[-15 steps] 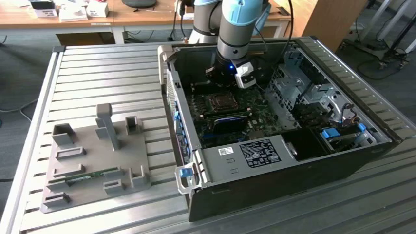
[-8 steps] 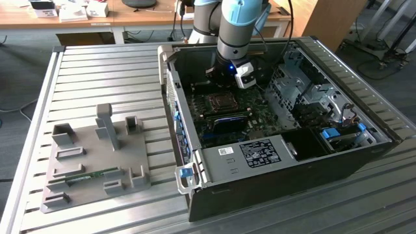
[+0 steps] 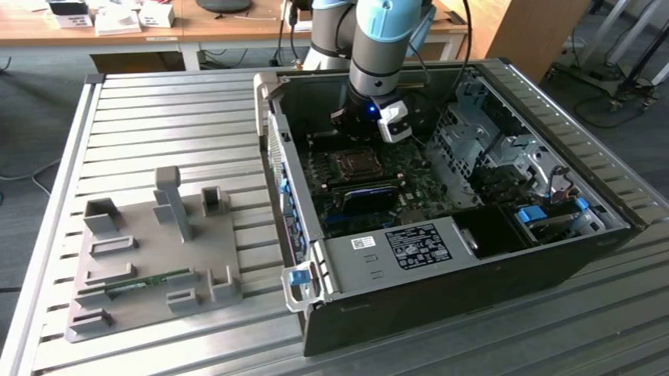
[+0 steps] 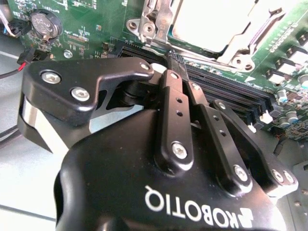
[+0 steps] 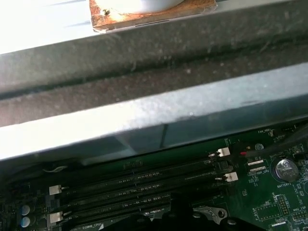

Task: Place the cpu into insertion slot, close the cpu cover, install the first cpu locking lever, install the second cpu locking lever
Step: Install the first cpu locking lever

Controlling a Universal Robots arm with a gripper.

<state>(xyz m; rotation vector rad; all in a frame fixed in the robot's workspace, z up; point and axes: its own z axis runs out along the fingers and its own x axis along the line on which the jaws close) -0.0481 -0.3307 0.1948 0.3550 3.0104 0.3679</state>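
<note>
While its jaws press together, the gripper hangs beside the cpu cover.

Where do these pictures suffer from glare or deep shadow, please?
In the second wrist view, the window of the cpu cover burns out to white, hiding its contents; in the first wrist view, glare whitens the area beyond the grey metal wall, while the memory slots sit in shade; the exterior view is evenly lit, with the computer case darker inside.
</note>
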